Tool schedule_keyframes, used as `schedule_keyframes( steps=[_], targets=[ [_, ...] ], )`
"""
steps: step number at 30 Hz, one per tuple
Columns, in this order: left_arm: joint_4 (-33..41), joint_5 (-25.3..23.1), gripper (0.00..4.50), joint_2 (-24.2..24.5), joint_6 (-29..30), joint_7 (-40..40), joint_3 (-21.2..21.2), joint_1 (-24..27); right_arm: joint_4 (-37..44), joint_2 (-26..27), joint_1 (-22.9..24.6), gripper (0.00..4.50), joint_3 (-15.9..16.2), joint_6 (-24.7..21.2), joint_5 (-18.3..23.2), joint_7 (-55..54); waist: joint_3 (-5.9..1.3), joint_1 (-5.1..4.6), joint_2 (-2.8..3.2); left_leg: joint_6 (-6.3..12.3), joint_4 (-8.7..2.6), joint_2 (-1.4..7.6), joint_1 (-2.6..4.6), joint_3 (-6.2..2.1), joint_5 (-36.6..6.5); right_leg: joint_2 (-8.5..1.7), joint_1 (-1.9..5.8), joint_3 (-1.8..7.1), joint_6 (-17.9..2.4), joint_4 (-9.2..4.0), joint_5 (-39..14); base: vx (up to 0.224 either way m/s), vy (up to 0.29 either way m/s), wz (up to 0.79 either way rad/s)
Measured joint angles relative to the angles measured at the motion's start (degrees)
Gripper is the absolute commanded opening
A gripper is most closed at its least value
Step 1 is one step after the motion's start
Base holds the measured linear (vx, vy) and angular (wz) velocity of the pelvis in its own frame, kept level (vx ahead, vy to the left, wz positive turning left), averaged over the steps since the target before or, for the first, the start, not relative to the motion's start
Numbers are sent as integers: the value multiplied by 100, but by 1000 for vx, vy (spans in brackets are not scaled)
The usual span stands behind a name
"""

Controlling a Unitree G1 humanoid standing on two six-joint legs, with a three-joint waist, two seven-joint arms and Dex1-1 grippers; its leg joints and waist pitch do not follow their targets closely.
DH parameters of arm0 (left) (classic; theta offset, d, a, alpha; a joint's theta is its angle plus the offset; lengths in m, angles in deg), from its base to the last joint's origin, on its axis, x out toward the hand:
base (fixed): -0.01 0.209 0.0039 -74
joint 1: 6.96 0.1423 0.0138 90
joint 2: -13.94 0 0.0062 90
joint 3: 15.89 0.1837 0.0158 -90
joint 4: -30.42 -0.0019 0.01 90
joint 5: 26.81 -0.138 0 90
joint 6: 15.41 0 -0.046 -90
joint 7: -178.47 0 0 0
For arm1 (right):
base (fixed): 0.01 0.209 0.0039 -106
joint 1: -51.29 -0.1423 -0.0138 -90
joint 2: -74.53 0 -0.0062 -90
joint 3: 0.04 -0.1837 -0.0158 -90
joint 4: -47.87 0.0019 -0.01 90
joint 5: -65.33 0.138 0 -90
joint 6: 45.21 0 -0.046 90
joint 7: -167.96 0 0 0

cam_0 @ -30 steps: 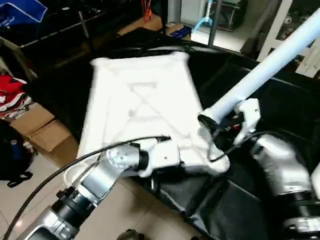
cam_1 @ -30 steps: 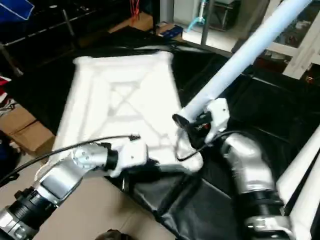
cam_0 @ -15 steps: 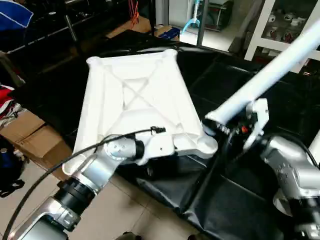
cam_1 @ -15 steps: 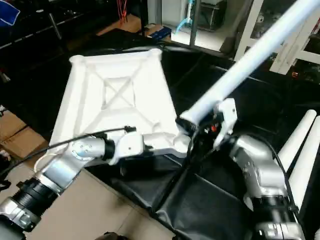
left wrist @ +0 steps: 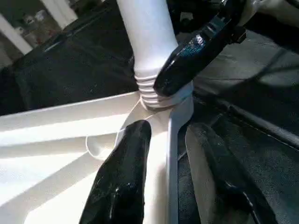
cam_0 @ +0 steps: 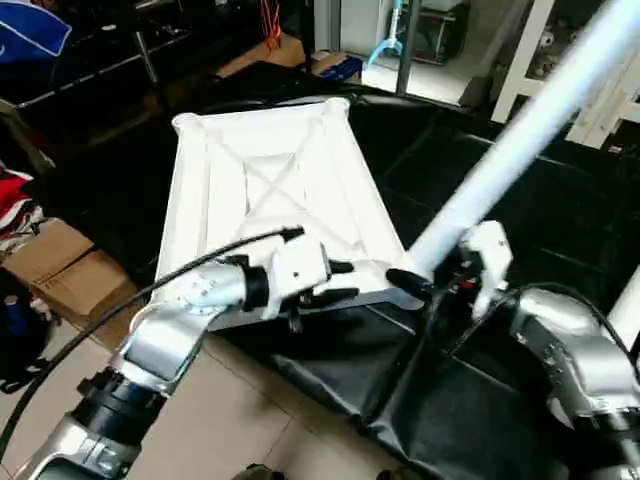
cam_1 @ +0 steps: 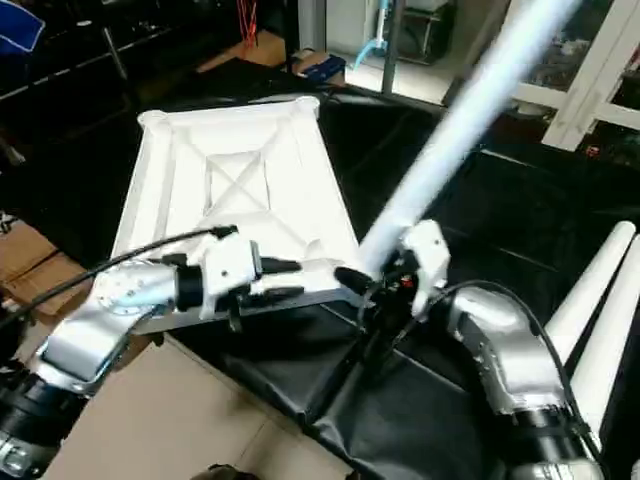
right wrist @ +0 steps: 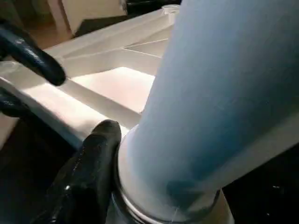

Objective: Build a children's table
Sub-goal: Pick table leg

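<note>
Bright overhead room light, strongest on the white tabletop [cam_0: 270,180], nearly washed out along its ribs. Dark black cloth [cam_0: 470,400] swallowing detail around it. Soft motion blur on the raised leg [cam_1: 470,110] in the head views, edges smeared. Glossy highlights on the black fingers [left wrist: 124,186] in the left wrist view. Close-up leg surface in the right wrist view out of focus, bluish in shade, background bright and hazy

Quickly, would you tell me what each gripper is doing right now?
Left gripper: open, fingers straddling the tabletop edge.
Right gripper: shut on the leg at its threaded end.
</note>
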Motion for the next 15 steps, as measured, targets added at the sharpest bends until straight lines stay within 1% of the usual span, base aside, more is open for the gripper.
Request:
schedule_keyframes(
  steps=[2, 4, 7, 10, 13, 15],
  targets=[
    [-66, -74, 149, 0, 7, 55, 1, 8, -117, 2, -73, 265, 21, 76, -74, -27, 0, -3, 0, 0, 0, 0, 0, 0, 0, 0, 2, 1, 1, -1, 0, 0, 0, 0],
    [-122, -151, 149, -63, 74, 114, 11, 9, -317, -20, -221, 265, 111, 211, -249, -30, 0, -14, 0, 0, 0, 0, -3, 0, 0, 0, 2, 0, 0, -6, 3, 0, 0, 0],
    [-121, -211, 149, -166, 188, 130, 113, 8, -530, -32, -383, 265, 204, 370, -380, 1, 0, -19, 0, 1, 0, 0, -1, 0, 1, -1, 9, 1, -1, -11, 3, 0, 0, 0],
    [-122, -266, 149, -207, 281, 130, 263, 8, -650, -65, -452, 265, 204, 466, -406, 31, 1, -17, -1, 2, -3, 0, -1, 0, 0, 0, 14, 0, 0, -20, 3, 0, 0, 0],
    [-198, -330, 149, -254, 290, 133, 335, -2, -675, -102, -462, 265, 187, 439, -384, 110, 1, -17, -1, 3, -9, 0, 2, 0, 0, 0, 22, -1, 0, -33, 3, 0, 0, 0],
    [-316, -373, 149, -303, 289, 134, 378, -5, -671, -145, -429, 265, 182, 424, -371, 177, 1, -19, -1, 3, -23, 0, 22, 0, 0, 1, 47, -4, 0, -56, 4, 0, 0, 0]
  ],
)
